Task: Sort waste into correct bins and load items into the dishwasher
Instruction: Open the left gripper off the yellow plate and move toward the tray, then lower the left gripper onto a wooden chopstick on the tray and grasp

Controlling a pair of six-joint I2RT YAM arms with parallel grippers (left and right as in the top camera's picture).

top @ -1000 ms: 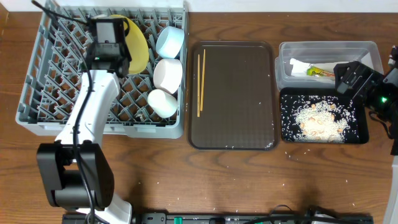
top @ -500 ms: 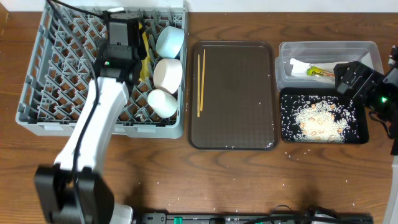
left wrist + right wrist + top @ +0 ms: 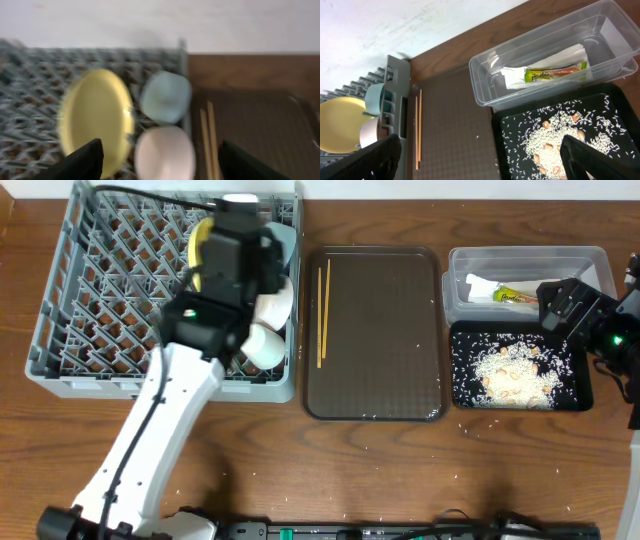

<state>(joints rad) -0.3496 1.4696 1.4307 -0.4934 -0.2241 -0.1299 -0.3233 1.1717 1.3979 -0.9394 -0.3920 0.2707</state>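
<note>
My left gripper (image 3: 160,146) hovers open and empty over the grey dishwasher rack (image 3: 70,290). Below it the yellow plate (image 3: 95,120) stands on edge in the rack. The light blue bowl (image 3: 165,96) and the white bowl (image 3: 165,155) sit beside the plate, and the small white cup (image 3: 262,346) is in front of them. The chopsticks (image 3: 322,300) lie on the brown tray (image 3: 380,340). My right gripper (image 3: 480,150) is open above the black tray (image 3: 620,105), which holds rice scraps (image 3: 555,142). The wrapper (image 3: 555,73) and the napkin (image 3: 517,80) lie in the clear tub (image 3: 485,85).
The left arm (image 3: 160,410) stretches from the table's front edge across the middle of the rack's front edge. The tub and black tray sit one behind the other at the far right, close to the table edge. A few rice grains (image 3: 420,348) dot the brown tray.
The left gripper has opened and let go of the yellow plate, which now stands in the rack. The left arm has swung right, toward the bowls. The right arm has not moved.
</note>
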